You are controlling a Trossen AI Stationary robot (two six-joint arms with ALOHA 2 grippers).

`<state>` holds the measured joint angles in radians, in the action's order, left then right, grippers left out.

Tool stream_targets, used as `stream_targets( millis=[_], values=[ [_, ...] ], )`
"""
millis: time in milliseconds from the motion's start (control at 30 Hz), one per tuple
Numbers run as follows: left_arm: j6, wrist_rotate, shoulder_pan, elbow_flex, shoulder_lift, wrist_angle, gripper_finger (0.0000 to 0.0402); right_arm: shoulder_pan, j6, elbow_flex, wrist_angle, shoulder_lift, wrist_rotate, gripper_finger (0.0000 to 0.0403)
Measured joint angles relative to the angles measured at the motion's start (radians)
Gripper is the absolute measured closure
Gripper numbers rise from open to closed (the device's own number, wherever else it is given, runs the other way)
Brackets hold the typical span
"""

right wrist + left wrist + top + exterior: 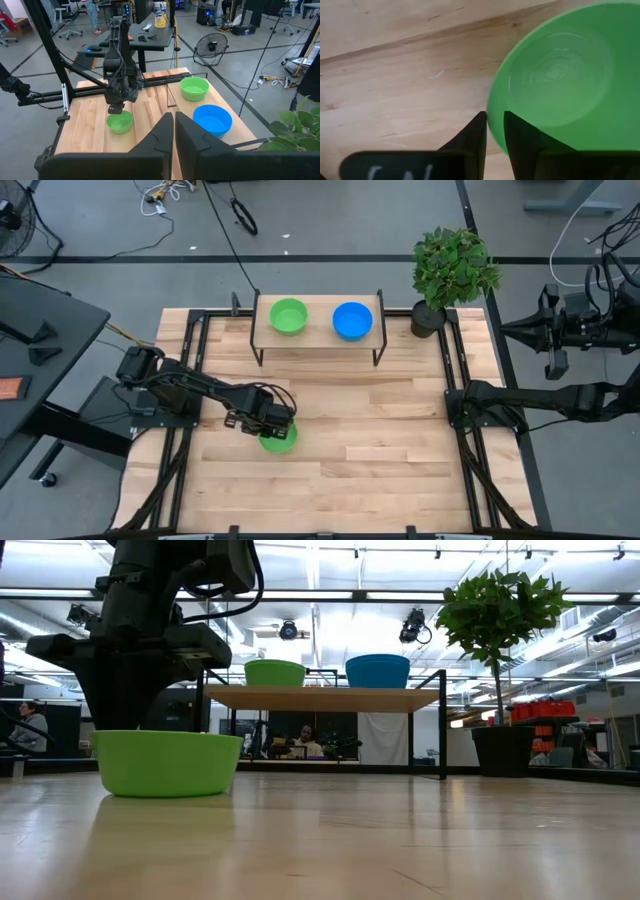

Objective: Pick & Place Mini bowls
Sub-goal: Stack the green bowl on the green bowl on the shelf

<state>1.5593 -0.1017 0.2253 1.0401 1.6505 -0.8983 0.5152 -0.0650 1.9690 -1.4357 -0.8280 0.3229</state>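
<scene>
Bowls are seen in three places, taken from left to right in the high view. A green bowl [279, 439] is set on the counter [380, 430] at its left-middle, and the left claw [270, 420] is lowered onto it from the left arm, which reaches in from the left edge. In the left wrist view the two fingers [472, 137] are still a little apart and closing, with the near rim of this bowl [560, 75] between them. In the low view the bowl [167, 762] is seen resting flat on the wood. Further back, a small raised shelf [317, 337] carries a second green bowl [288, 315] and, just beside it to the right, a blue bowl [352, 320]; the two are kept apart. A potted plant [452, 275] stands at the back right corner. The right claw [174, 125] is held off the counter's right side, its fingers pressed together on nothing.
</scene>
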Motion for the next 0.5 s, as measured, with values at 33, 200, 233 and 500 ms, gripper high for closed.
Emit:
stream_targets(
  millis=[33, 200, 233, 500],
  values=[
    [0.0, 0.0, 0.0, 0.0, 0.0, -0.002, 0.0336, 0.0, 0.0, 0.0, 0.0, 0.0, 0.0, 0.038],
    [-0.009, -0.001, 0.0, 0.0, 0.0, -0.004, 0.0363, 0.0, 0.0, 0.0, 0.0, 0.0, 0.0, 0.038],
    [-0.011, -0.003, 0.0, 0.0, 0.0, -0.004, 0.0369, 0.0, 0.0, 0.0, 0.0, 0.0, 0.0, 0.038],
    [-0.037, -0.001, 0.0, 0.0, -0.001, -0.007, 0.0396, 0.0, 0.0, 0.0, 0.0, 0.0, 0.0, 0.038]
  ],
)
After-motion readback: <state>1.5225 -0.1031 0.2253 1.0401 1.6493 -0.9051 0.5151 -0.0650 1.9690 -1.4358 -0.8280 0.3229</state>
